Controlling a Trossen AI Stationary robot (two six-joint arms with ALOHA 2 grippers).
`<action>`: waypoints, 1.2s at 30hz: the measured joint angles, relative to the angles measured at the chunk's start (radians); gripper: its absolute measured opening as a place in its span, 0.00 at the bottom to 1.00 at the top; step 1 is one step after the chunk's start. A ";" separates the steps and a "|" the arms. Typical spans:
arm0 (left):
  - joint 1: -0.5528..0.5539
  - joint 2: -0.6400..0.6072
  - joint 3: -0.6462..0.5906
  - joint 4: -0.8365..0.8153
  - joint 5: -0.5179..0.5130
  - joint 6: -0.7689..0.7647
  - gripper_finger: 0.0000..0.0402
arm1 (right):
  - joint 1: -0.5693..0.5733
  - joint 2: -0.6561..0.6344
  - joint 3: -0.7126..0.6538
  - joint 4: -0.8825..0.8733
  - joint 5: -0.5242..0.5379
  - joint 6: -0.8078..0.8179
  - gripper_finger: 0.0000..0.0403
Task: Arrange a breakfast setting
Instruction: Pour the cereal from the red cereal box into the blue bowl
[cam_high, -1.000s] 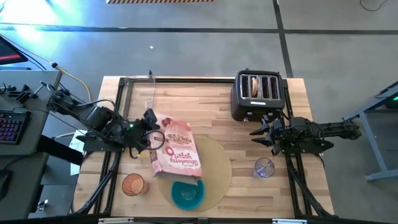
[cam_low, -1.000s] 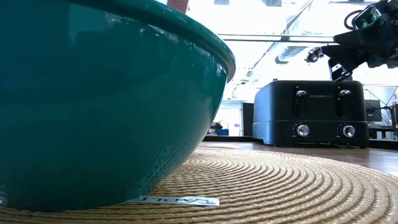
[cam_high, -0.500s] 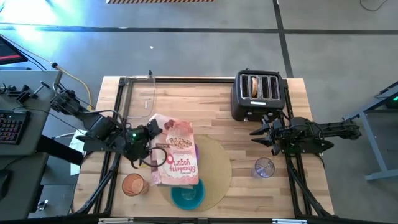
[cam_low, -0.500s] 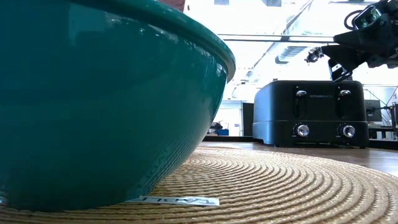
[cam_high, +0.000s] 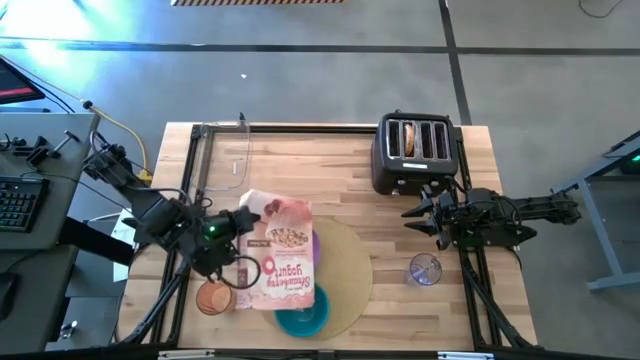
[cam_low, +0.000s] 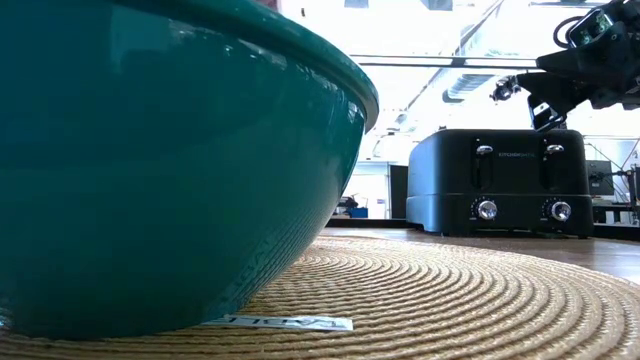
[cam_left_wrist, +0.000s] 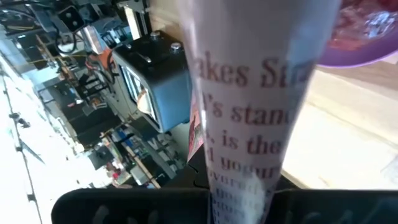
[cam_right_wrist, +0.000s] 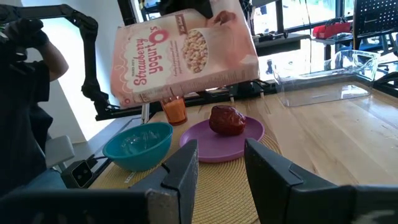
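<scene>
Box label: I read "Strawberry yogurt" on the cereal box (cam_right_wrist: 186, 53).
Left claw (cam_high: 243, 222): clamped on it, tipping it above the teal bowl (cam_right_wrist: 138, 145).
Right claw (cam_high: 415, 218): I see it part-open, empty.

the cereal box (cam_right_wrist: 186, 53) carries the clearest print: in the right wrist view its face reads "strawberry yogurt" in red letters, running along the box as it hangs tilted above the teal bowl (cam_right_wrist: 138, 144). from overhead the same face (cam_high: 283, 262) shows "yogurt" upside down, with smaller lines too fine to read. in the left wrist view the box's narrow side (cam_left_wrist: 255, 112) bears broken fragments — "akes st", "'s stan", "is the", "yogur" — cut off at the edges. the black toaster (cam_low: 500, 180), beyond the bowl in the low view, has a small pale brand mark near its top — too small to read. a white label (cam_low: 275, 322) under the bowl's foot is illegible.
</scene>
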 joint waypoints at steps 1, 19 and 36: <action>-0.005 0.000 0.000 0.000 -0.008 0.001 0.00 | 0.000 0.000 0.000 0.000 0.000 0.000 0.28; -0.029 0.057 -0.001 0.004 -0.114 0.095 0.00 | 0.000 0.001 0.000 0.000 0.000 0.000 0.28; -0.092 0.160 -0.001 0.004 -0.228 0.094 0.00 | 0.000 0.002 0.000 0.000 0.000 0.000 0.28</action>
